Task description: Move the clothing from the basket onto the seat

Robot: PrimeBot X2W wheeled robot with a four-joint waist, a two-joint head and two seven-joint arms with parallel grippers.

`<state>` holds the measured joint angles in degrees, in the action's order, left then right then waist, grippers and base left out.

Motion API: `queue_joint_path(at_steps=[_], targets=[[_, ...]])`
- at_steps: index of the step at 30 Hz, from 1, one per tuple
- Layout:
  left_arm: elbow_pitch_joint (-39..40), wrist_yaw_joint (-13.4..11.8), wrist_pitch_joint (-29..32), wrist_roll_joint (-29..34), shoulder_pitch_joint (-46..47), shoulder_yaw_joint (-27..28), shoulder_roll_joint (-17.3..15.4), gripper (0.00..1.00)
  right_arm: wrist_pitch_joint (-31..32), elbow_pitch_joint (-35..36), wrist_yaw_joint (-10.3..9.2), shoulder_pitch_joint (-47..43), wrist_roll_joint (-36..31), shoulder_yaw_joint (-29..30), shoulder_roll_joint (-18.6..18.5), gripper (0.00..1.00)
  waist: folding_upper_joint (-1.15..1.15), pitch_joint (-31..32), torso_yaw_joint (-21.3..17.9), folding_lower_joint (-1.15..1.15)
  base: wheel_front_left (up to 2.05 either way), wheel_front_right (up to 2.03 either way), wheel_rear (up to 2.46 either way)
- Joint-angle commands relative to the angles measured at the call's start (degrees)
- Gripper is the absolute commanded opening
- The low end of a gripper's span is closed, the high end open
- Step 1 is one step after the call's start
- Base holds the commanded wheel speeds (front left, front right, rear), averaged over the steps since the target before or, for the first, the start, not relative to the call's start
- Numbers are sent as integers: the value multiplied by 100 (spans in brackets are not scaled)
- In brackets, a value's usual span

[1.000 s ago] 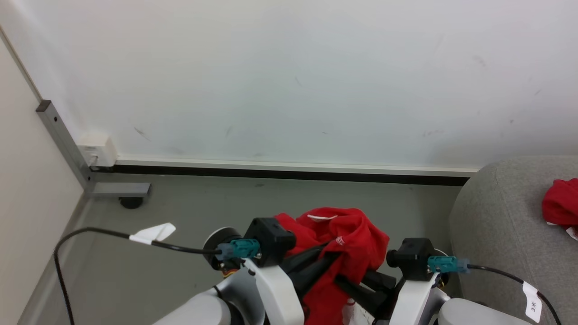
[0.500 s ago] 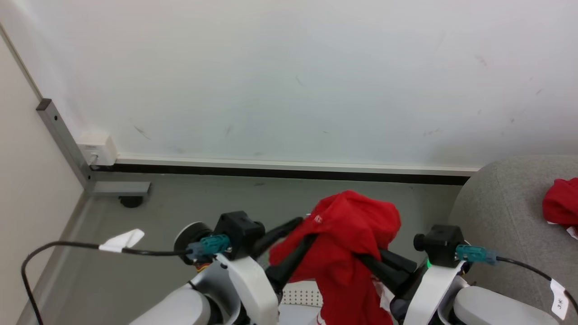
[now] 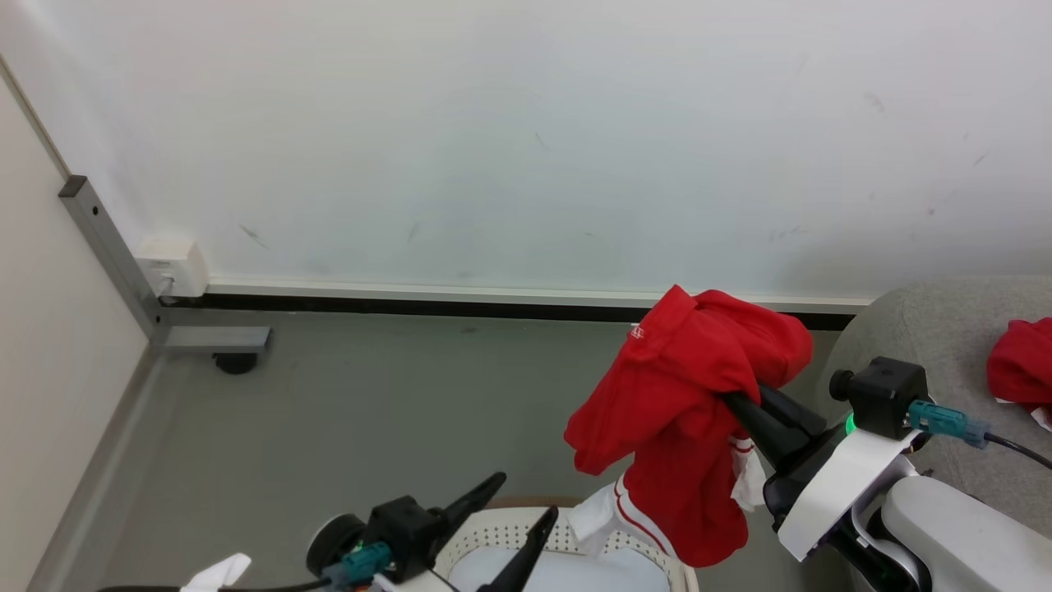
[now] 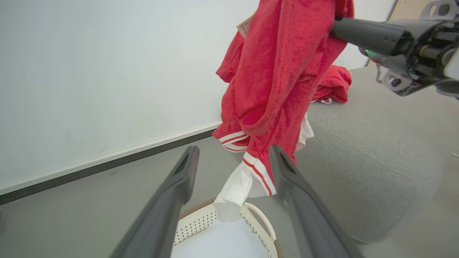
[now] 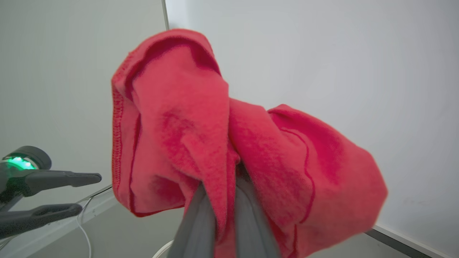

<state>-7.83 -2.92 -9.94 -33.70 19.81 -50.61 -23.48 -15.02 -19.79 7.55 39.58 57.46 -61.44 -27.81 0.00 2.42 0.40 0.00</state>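
The clothing (image 3: 682, 411) hangs long-axis down from the right gripper (image 3: 740, 404), which is pinched on its top fold; the white cuff seems to sit just above the rim of the basket (image 3: 493, 533). The seat (image 3: 953, 329) lies close on that gripper's right, so the right arm is nearer. The left gripper (image 3: 524, 494) is spread and empty, low over the basket.

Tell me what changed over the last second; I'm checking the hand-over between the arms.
The left gripper let go of the red garment, opened and drew back down to the left, above the basket. The right gripper closed on the garment and carried it up and right, toward the sofa. The other red garment on the sofa stayed put.
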Motion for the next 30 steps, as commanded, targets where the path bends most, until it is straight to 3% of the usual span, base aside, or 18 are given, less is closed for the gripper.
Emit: queue_joint_path(at_steps=[1, 6, 15, 30], targets=[[-94, 72, -135, -63, -87, -2, 60, 100, -20, 17, -13, -108, -69, 97, 8, 0, 0, -5, 11, 0, 0, 0, 0], [-410, 315, -364, -9, -112, -84, 183, 100, -20, -15, -13, -264, -294, 348, 41, 0, 0, -22, 38, 0, 0, 0, 0], [-604, 442, -453, 23, 17, -82, 326, 100, -21, -10, -13, -349, -452, 538, 45, 0, 0, -30, -206, 0, 0, 0, 0], [-410, 501, -493, 107, 91, -157, 507, 100, -21, 73, -13, -258, -669, 824, -151, 0, 0, -260, -1518, 0, 0, 0, 0]])
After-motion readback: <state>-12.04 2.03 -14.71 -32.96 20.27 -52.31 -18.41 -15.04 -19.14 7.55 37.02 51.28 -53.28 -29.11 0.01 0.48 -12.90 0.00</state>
